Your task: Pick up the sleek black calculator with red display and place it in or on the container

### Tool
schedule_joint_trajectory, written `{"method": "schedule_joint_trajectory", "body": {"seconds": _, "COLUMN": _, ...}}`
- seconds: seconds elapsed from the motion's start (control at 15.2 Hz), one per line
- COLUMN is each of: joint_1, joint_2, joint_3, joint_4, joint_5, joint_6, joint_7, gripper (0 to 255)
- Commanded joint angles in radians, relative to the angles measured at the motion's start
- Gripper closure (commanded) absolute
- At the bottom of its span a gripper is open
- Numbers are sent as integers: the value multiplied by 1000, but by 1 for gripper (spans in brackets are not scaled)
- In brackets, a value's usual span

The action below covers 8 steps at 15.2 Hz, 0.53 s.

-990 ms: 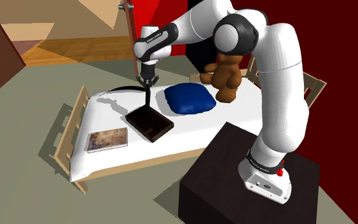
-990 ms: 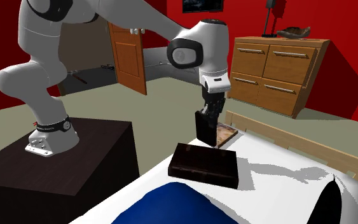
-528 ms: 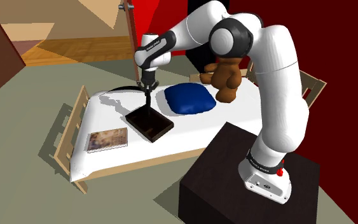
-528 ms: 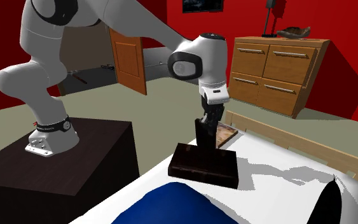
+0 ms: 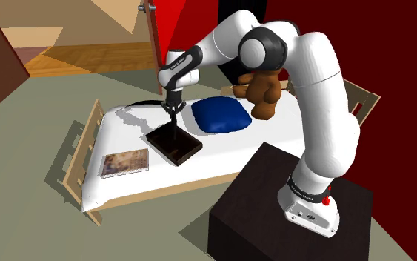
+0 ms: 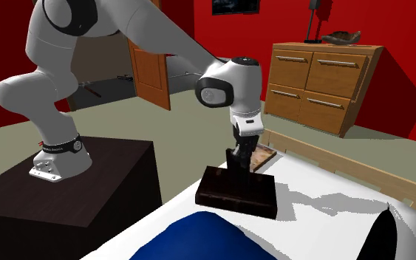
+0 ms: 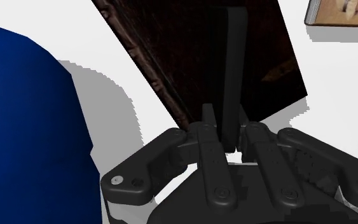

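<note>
1. We see the pincer [image 7: 227, 130] clamped on the calculator [image 7: 229, 70].
2. The calculator is a thin, plain black slab, hanging upright from the pincer.
3. Directly beneath lies a dark brown box [image 6: 236, 193].

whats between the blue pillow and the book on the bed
The dark box, seen in the shoulder view between pillow and book; the tool holds the calculator upright over it.

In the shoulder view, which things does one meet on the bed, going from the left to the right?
book → dark box → blue pillow → teddy bear
</note>
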Motion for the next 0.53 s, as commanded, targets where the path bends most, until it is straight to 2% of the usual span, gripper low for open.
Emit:
{"method": "schedule_joint_trajectory", "body": {"seconds": 0.0, "joint_1": 0, "joint_2": 18, "joint_3": 2, "joint_4": 0, "joint_5": 3, "joint_6": 18, "joint_7": -2, "gripper": 255}}
{"method": "schedule_joint_trajectory", "body": {"seconds": 0.46, "joint_1": 0, "joint_2": 28, "joint_3": 3, "joint_4": 0, "joint_5": 4, "joint_6": 29, "joint_7": -4, "gripper": 255}}
